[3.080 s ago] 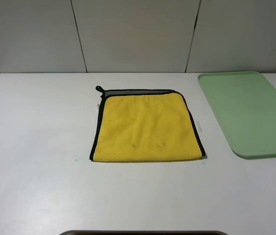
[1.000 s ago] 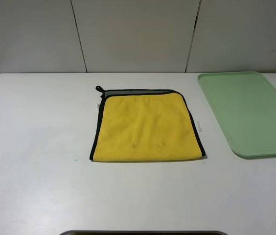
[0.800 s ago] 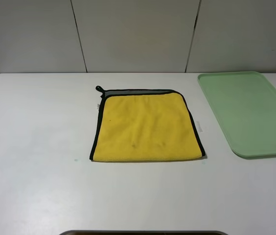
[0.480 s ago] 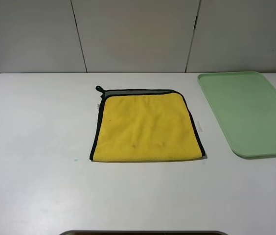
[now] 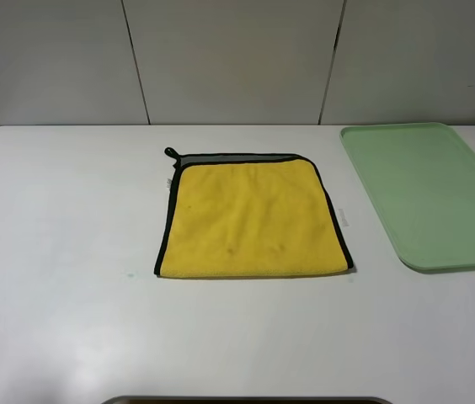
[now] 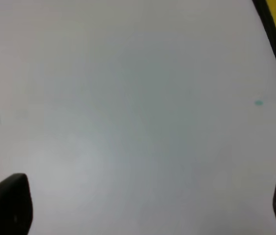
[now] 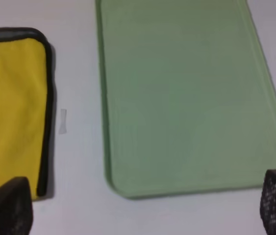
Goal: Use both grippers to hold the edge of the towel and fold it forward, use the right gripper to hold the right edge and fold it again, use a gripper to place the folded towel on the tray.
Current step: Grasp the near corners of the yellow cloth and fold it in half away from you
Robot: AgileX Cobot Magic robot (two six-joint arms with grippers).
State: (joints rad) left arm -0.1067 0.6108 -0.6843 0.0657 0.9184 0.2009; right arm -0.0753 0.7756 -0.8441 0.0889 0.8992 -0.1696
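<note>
Left gripper [image 6: 145,203], jaws spread wide, right gripper [image 7: 142,203], jaws equally wide

Plain white table [image 5: 61,252], matt, filling most of the high view. Behind it, a pale grey wall [image 5: 229,59] of flat panels, split by thin dark seams [image 5: 135,63]. On the table's left half, toward the near side, one tiny teal speck [image 5: 129,274]. Right of centre, a small pale slip [image 7: 63,121] lying flat. Along the bottom edge of the high view, a thin dark curved strip [image 5: 246,400], too little shown to identify.
</note>
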